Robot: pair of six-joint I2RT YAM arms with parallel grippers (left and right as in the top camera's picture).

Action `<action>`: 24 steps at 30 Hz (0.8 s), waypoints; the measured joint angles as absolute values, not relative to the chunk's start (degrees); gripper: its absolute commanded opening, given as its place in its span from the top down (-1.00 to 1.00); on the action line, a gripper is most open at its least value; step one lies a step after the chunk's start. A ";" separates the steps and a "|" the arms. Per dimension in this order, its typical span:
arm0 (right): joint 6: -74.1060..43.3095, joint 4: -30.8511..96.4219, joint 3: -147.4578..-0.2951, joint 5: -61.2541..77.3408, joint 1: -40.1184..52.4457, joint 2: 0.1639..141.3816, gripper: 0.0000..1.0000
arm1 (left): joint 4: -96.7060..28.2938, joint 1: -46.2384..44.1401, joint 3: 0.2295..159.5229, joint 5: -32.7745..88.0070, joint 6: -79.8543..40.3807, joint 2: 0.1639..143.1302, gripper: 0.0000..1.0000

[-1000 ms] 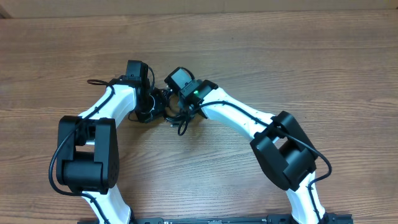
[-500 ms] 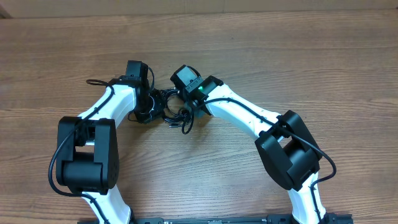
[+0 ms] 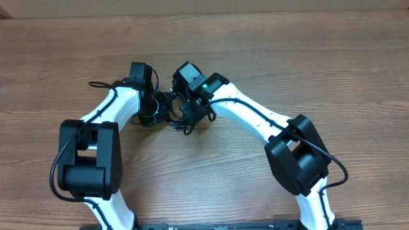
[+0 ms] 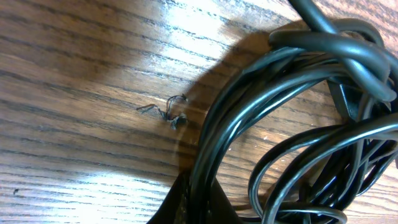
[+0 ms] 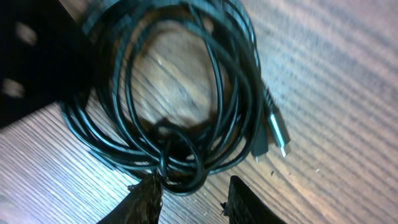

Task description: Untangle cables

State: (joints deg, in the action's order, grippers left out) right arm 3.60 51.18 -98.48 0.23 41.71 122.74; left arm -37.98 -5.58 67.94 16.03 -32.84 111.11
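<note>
1. The cables (image 3: 171,114) sit in one black tangle on the wooden table (image 3: 287,51), right between the two wrists, a bit left of the middle.
2. The left gripper (image 3: 155,110) comes in from the left side of the pile. In the left wrist view its tips (image 4: 189,205) are pinched together at the bottom edge with a few strands of the bundle (image 4: 280,124) running down into them, so it looks clamped on the cables.
3. The right gripper (image 3: 189,110) hangs over the right side of the pile. In its own camera the two fingertips (image 5: 146,196) stand apart, and the gap between them has a loop of cable reaching into it.
4. That same view shows the cables (image 5: 186,93) as a loose round coil, with a strand looping just above the left-hand fingertip.
5. Two plug ends (image 5: 277,130) poke out on the coil's right side, lying side by side on the table. At least one is silver tipped.
6. There's a tiny dark squiggle of debris (image 4: 165,112) on the wood just beside the bundle.
</note>
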 measured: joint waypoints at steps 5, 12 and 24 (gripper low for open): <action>3.60 50.92 -98.35 0.67 41.71 122.56 0.34 | -38.06 -5.58 67.94 16.03 -32.84 111.11 0.91; 3.57 45.58 -95.02 0.91 41.74 122.56 0.34 | -38.09 -5.58 67.94 16.01 -32.82 111.11 0.92; 5.52 31.90 -85.56 0.58 42.02 121.38 0.49 | -38.20 -5.58 67.94 15.81 -32.69 111.11 0.90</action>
State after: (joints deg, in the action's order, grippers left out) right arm 5.52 31.90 -85.56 0.58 42.02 121.38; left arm -38.20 -5.58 67.94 15.81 -32.69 111.11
